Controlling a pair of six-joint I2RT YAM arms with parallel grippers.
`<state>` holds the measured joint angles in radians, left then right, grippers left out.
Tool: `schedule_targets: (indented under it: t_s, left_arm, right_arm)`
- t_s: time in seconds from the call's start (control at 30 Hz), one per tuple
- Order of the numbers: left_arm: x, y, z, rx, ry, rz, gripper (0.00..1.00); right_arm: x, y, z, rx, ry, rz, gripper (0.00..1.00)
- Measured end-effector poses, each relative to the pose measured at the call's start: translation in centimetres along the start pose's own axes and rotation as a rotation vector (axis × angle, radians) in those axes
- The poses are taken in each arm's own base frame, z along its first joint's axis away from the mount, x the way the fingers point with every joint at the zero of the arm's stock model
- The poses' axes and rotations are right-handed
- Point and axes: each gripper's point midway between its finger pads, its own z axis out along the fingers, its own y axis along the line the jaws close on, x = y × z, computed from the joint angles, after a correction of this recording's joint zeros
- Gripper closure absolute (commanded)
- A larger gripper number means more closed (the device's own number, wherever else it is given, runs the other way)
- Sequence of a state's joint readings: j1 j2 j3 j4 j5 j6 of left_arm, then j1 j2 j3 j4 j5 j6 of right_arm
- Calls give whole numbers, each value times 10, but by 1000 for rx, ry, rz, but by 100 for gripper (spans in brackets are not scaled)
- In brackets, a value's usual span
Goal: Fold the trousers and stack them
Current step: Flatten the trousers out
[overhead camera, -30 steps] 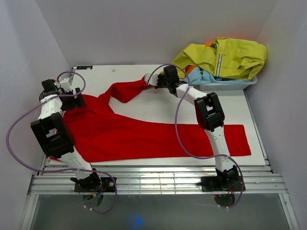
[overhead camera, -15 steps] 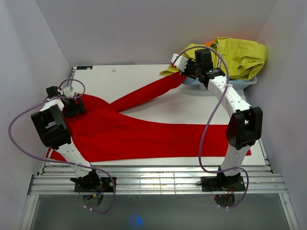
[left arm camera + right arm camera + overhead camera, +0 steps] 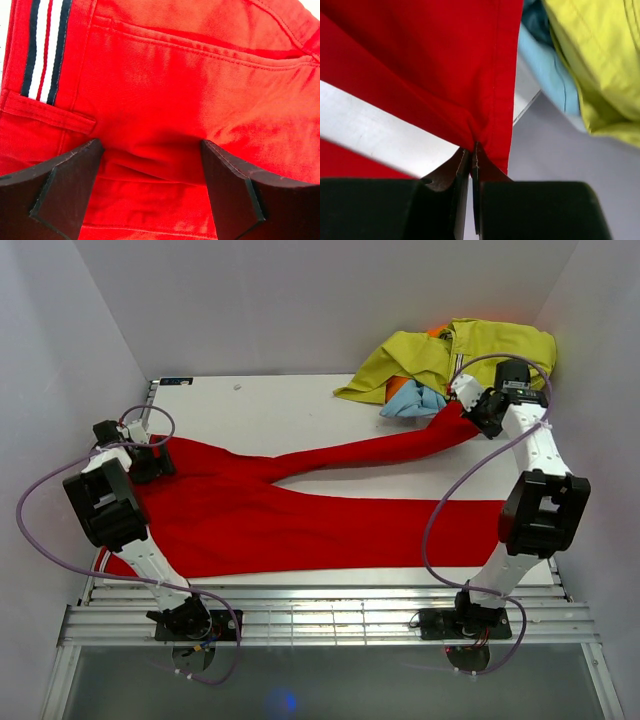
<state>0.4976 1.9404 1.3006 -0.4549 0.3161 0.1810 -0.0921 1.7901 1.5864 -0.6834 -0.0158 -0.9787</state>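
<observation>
While my right gripper (image 3: 470,413), at the upper right, is clamped shut on one leg end of the trousers (image 3: 300,515) spread across the frame's middle, my left gripper (image 3: 150,458), at the left edge, stands wide open over their waist.

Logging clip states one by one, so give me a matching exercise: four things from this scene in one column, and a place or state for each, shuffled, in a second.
1. left end effector
2. right end effector
3. yellow-green jacket
4. light blue garment

A. shut on a leg end of the red trousers
B. partly tucked under the jacket
C. open, over the trousers' waist end
D. heaped at the table's far right corner

Pairs: 1-C; 2-A; 3-D; 4-B
</observation>
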Motion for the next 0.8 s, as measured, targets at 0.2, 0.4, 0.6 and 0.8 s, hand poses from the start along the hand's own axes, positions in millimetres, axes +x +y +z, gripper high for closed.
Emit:
schedule_targets:
  t_s: [0.2,0.4,0.6,0.8]
  left_arm:
    - [0,3,-1,-1,-1,8,5]
    - [1,2,-1,13,-2,21,5]
    - [1,6,-3,19,-7,22,5]
    - [1,6,-4,28,-11,21,5]
  right_arm:
    - [36,3,-39,-70,27,72,92]
    - [65,42,-40,-337,95,222,92]
    - [73,82,-17,-531,152,407,81]
    - [56,49,15,-370,80,553,92]
